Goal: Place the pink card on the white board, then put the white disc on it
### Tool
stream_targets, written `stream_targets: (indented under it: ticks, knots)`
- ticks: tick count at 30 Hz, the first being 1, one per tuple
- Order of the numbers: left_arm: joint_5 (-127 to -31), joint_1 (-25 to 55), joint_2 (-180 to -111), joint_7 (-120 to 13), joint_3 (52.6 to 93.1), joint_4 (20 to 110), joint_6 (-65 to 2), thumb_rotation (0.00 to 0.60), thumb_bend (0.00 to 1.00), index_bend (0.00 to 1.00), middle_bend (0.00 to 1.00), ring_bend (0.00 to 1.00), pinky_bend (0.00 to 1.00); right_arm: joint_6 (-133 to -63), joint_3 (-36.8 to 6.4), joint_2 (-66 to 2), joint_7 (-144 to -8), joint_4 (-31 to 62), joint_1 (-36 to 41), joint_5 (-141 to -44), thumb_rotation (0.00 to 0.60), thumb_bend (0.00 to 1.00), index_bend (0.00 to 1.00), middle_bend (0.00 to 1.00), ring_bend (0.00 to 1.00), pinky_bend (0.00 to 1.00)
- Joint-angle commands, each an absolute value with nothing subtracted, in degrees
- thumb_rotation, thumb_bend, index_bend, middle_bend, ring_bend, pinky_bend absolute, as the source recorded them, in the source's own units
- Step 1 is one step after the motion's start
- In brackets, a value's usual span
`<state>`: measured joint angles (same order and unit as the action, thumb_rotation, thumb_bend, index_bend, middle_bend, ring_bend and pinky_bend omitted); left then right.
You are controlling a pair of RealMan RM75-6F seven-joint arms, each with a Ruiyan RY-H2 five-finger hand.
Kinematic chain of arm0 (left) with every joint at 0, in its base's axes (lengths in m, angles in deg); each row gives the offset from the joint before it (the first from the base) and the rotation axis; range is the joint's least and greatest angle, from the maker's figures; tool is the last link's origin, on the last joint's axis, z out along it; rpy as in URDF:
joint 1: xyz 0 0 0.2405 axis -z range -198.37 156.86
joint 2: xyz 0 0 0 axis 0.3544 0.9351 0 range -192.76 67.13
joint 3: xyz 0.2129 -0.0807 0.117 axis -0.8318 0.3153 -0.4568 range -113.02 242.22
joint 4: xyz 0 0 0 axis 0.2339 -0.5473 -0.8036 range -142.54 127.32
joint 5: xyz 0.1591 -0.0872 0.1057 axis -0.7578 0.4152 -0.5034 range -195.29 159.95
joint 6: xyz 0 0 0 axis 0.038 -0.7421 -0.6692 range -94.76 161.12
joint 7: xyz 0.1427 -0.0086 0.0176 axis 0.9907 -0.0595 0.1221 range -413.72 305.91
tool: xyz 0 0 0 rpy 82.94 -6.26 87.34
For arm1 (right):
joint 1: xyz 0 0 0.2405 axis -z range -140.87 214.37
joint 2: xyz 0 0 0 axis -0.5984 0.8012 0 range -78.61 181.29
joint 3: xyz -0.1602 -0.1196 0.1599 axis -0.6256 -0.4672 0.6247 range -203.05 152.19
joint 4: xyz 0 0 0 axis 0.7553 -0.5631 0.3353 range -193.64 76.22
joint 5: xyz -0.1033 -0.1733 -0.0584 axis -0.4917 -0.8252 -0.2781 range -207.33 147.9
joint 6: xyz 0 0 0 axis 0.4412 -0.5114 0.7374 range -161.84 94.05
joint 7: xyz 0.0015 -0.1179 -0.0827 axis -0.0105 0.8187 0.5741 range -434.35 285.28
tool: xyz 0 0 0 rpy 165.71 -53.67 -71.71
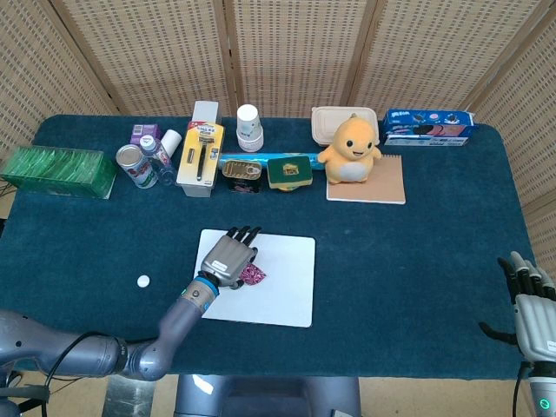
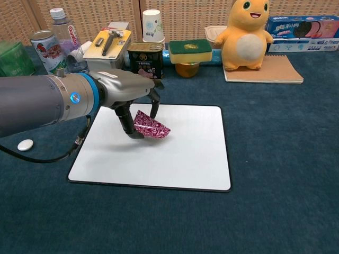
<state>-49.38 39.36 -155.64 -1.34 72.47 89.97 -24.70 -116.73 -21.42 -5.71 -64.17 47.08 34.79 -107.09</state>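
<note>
My left hand (image 1: 229, 260) (image 2: 135, 100) hangs over the white board (image 1: 282, 295) (image 2: 185, 159) and pinches the pink patterned card (image 1: 254, 275) (image 2: 152, 126) just above the board's middle. The small white disc (image 1: 142, 281) (image 2: 25, 144) lies on the blue cloth, left of the board. At the table's front right corner, my right hand (image 1: 530, 304) stays with its fingers spread and nothing in it.
Along the back stand a green box (image 1: 59, 171), a can (image 2: 47, 50), a bottle (image 2: 64, 32), a tool box (image 2: 108, 53), a paper cup (image 2: 152, 25), a tin (image 2: 145, 60), a sponge (image 2: 189, 51), a yellow plush toy (image 2: 246, 34) on a notebook (image 2: 267, 71).
</note>
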Motion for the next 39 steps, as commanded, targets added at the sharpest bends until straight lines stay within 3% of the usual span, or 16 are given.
stream_targets:
  ticks: [1, 6, 12, 20, 25, 31, 39]
  knots:
    - [-46.9, 40.4, -156.1, -0.7, 72.5, 90.2, -24.9, 0.600, 0.17, 0.21, 0.00, 0.00, 0.10, -116.6, -21.5, -5.6, -64.3, 47.1, 34.7, -107.2, 0.600, 0.00, 0.00, 0.00, 0.00, 0.00]
    - [-46.1, 41.0, -155.8, -0.8, 72.2, 91.1, -25.6, 0.600, 0.15, 0.04, 0.00, 0.00, 0.10, -116.8, -21.7, -5.5, -64.6, 47.0, 34.8, -107.8, 0.600, 0.00, 0.01, 0.00, 0.00, 0.00]
    - [-49.8, 39.6, -150.2, -3.5, 71.9, 96.9, -27.7, 0.600, 0.14, 0.00, 0.00, 0.00, 0.10, -116.6, -21.7, -5.5, -64.6, 47.0, 34.7, -107.6, 0.600, 0.00, 0.01, 0.00, 0.00, 0.00]
    - [-58.3, 33.8, -140.7, -10.3, 67.4, 101.7, -28.9, 0.600, 0.14, 0.00, 0.00, 0.00, 0.10, -116.3, -22.1, -5.7, -64.0, 47.3, 34.7, -107.8, 0.600, 0.00, 0.01, 0.00, 0.00, 0.00]
    - [-66.0, 28.0, -135.8, -17.7, 62.4, 100.5, -28.3, 0.600, 0.15, 0.02, 0.00, 0.00, 0.10, -116.0, -22.4, -5.8, -63.7, 47.7, 34.6, -108.0, 0.600, 0.00, 0.01, 0.00, 0.00, 0.00]
    - [-76.4, 20.8, -135.6, -25.7, 57.7, 95.5, -30.9, 0.600, 0.15, 0.09, 0.00, 0.00, 0.10, -116.3, -22.2, -5.6, -64.3, 47.7, 34.7, -107.8, 0.600, 0.00, 0.01, 0.00, 0.00, 0.00]
    - [-79.9, 14.9, -137.3, -29.2, 56.5, 90.7, -33.5, 0.600, 0.17, 0.19, 0.00, 0.00, 0.10, -116.4, -22.3, -5.2, -65.3, 47.9, 34.9, -108.2, 0.600, 0.00, 0.01, 0.00, 0.00, 0.00]
